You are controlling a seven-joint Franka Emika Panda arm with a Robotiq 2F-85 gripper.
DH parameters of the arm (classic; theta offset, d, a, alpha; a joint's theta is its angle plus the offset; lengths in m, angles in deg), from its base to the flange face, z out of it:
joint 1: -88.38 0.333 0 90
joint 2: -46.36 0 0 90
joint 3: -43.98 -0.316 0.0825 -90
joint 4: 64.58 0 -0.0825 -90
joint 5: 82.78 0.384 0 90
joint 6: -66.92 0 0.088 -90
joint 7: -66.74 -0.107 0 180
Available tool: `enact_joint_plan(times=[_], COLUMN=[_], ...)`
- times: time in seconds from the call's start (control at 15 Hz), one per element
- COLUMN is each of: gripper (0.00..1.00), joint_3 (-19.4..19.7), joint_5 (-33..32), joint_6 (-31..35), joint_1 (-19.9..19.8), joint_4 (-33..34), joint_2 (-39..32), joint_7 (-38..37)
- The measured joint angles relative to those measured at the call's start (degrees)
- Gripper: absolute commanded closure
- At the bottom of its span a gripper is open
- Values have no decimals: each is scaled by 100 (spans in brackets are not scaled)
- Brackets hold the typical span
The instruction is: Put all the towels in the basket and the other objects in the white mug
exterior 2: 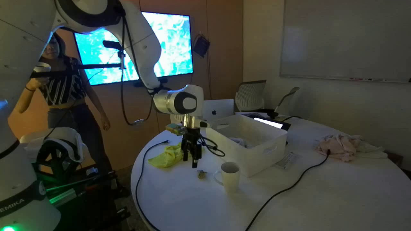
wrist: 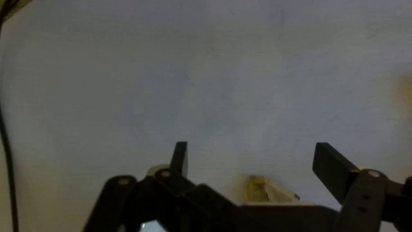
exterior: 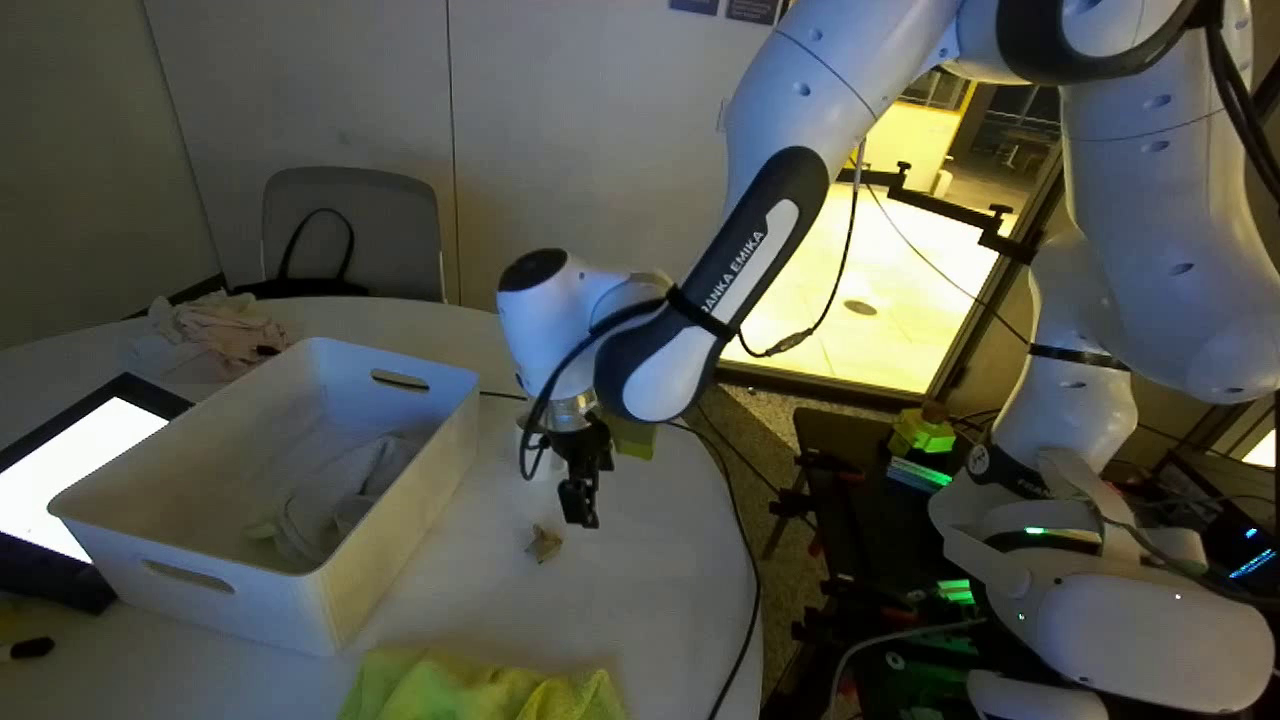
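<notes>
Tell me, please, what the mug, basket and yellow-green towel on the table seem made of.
White mug: probably ceramic, judging by its smooth wall and looped handle; glaze unclear. Basket: likely matte plastic, with thin, even walls and slot handles. Towel: soft, matte cloth by its loose folds, fibre unclear.

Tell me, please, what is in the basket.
Crumpled greyish cloth lies in the basket, a pale greenish patch at its edge. Anything under the cloth is hidden.

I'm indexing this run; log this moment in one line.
hand: open, empty, above table | basket: greyish towel inside | yellow-green towel: on table | small tan object: on table, outside white mug
</notes>
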Motion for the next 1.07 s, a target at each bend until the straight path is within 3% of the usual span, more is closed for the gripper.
enact_joint_plan(times=[0.2, 0.47, 1.07], gripper=[0, 0, 0], joint_3=[-30, -131, -60], joint_5=[158, 548, 1103], joint_6=[929, 1672, 1901], joint_1=[-1, 9, 122], joint_4=[-523, -625, 133], joint_2=[-68, -134, -714], joint_7=[55, 187, 40])
